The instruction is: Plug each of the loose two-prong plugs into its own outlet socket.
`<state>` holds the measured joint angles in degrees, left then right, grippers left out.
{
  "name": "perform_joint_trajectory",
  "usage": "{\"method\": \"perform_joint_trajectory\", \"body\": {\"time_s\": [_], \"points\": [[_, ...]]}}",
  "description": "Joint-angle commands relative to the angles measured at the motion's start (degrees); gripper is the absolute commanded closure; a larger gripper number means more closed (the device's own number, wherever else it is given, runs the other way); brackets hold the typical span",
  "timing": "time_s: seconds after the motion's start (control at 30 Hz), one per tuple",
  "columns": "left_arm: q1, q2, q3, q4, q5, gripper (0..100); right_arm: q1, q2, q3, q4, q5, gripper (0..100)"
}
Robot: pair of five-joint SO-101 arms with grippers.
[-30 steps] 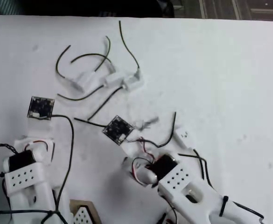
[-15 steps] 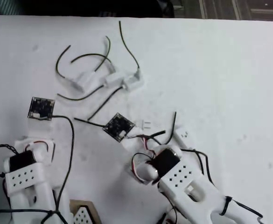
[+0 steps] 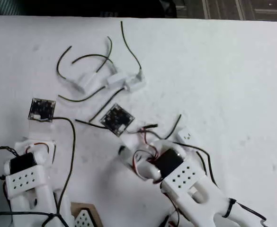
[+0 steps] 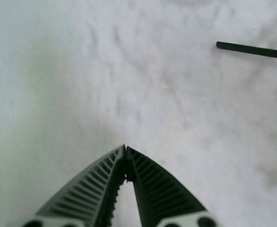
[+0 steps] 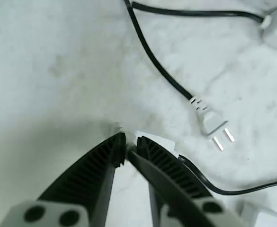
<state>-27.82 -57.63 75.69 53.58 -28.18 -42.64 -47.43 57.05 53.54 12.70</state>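
Bright, even light floods the white table [image 3: 233, 71], casting only soft, faint shadows

I read the white tabletop [image 5: 58, 56] as matt and faintly mottled. The white two-prong plug [image 5: 208, 121] looks like smooth moulded plastic with bright bare-metal prongs, on a thin black cable [image 5: 162, 70] with a slight sheen. The left gripper [image 4: 125, 150] and right gripper [image 5: 129, 142] have matt black ribbed plastic fingers.

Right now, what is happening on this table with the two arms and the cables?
The right gripper is shut over the table, near a loose two-prong plug that lies free. A white piece sits at its tips; whether it is gripped is unclear. The left gripper is shut too, holding nothing.
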Motion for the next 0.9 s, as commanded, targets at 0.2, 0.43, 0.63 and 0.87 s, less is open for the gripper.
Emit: {"method": "perform_joint_trajectory", "body": {"time_s": [0.2, 0.43, 0.63, 0.87], "points": [[0.31, -0.84, -0.09, -0.88, -0.7, 97, 10.86, 11.47, -18.55, -7.87, 3.87, 98.2], [1.36, -0.84, 0.0, -0.79, -0.7, 97, 14.81, 34.24, -36.04, -13.85, 4.04, 98.2], [1.36, -0.84, 0.0, -0.79, -0.7, 97, 16.13, 50.77, -50.29, -14.02, 7.91, 98.0], [1.36, -0.84, 0.0, -0.79, -0.7, 97, 16.31, 51.65, -55.21, -4.44, 7.82, 72.7]]}}
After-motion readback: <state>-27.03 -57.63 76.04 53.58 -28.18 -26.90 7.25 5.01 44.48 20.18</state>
